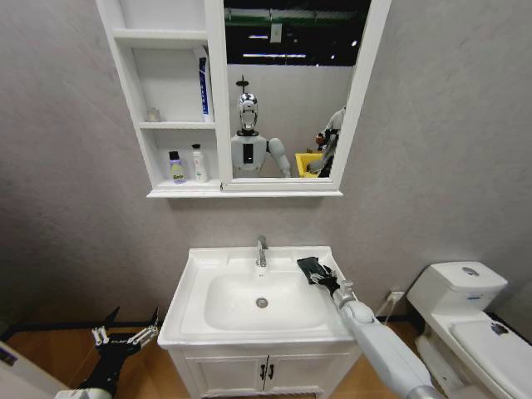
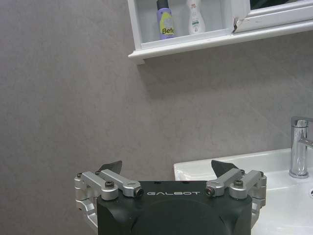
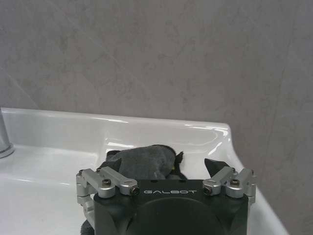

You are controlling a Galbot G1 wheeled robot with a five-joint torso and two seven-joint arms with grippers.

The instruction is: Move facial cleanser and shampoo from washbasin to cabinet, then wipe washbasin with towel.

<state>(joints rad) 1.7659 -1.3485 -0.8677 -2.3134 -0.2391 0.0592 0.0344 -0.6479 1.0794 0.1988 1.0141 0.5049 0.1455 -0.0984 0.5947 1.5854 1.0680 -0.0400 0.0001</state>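
Crumpled black towel (image 1: 311,268) (dark grey nap) lies at the washbasin's (image 1: 193,287) two o'clock, under the spread-fingered right gripper (image 3: 166,169); "GALBOT" printed there.

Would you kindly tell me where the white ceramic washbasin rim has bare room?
The white ceramic washbasin rim is bare left of the chrome tap and along its left side. The back right corner is crowded: the small black towel lies there under the right gripper.
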